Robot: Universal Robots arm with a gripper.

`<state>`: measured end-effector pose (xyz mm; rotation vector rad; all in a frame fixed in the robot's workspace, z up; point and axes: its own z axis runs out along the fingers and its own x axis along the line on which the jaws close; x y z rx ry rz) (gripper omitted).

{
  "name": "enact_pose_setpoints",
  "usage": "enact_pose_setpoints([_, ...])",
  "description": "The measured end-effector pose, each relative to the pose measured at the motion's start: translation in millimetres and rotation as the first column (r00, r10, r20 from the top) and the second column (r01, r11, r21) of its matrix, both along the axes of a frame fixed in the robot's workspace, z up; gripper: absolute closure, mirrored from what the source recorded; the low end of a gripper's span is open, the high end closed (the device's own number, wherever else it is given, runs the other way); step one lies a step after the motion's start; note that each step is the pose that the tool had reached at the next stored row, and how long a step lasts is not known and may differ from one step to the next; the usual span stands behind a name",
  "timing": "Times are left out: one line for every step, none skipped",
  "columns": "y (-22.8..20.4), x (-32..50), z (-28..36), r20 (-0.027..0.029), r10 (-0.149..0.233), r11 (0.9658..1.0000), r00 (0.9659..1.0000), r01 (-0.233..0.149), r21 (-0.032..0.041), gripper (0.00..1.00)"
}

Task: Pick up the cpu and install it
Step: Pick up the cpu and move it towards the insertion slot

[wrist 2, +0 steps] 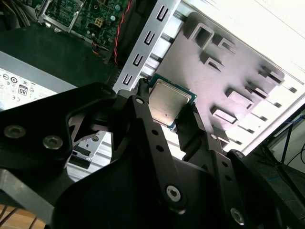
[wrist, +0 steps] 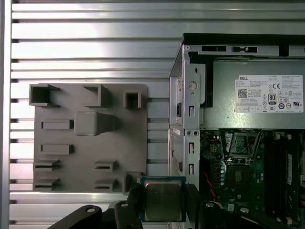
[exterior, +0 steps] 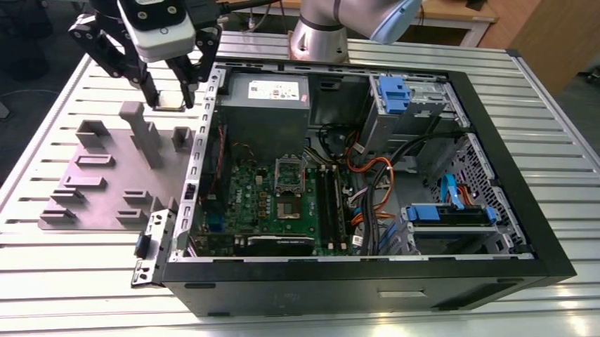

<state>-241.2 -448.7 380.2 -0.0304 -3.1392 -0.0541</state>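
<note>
Silvery cpu (wrist: pixel 163 200) in hand (wrist 2: pixel 167 98); box (wrist: pixel 224 100) label (wrist: pixel 268 93) white.

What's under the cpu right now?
The cpu, gripped in the claw, hangs over the slatted table, between the grey fixture plate and the computer case. The chip itself covers the spot directly beneath.

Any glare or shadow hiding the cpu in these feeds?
Second wrist view: the table blows out white, yet the cpu between the fingers is evenly lit. First wrist view: bright bands across the table, cpu lid dull. Exterior view: the case interior sits in shadow.
</note>
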Motion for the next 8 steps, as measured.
enact_pose_setpoints([0.0, 0.3, 0.0, 0.0000, 0.000, 1.0000, 1.0000, 0.000, 0.0000, 0.53])
enact_pose_setpoints([0.0, 0.6, 0.0, 0.0000, 0.000, 1.0000, 1.0000, 0.000, 0.0001, 0.53])
enact_pose_setpoints([0.0, 0.9, 0.0, 0.0000, 0.000, 1.0000, 1.0000, 0.000, 0.0000, 0.53])
enact_pose_setpoints([0.0, 1.2, 0.0, 0.0000, 0.000, 1.0000, 1.0000, 0.000, 0.0000, 0.53])
enact_pose_setpoints([0.0, 1.6, 0.0, 0.0000, 0.000, 1.0000, 1.0000, 0.000, 0.0000, 0.53])
enact_pose_setpoints([0.0, 2.0, 0.0, 0.0000, 0.000, 1.0000, 1.0000, 0.000, 0.0000, 0.53])
enact_pose_setpoints([0.0, 2.3, 0.0, 0.0000, 0.000, 1.0000, 1.0000, 0.000, 0.0000, 0.53])
enact_pose_setpoints([0.0, 2.6, 0.0, 0.0000, 0.000, 1.0000, 1.0000, 0.000, 0.0000, 0.53])
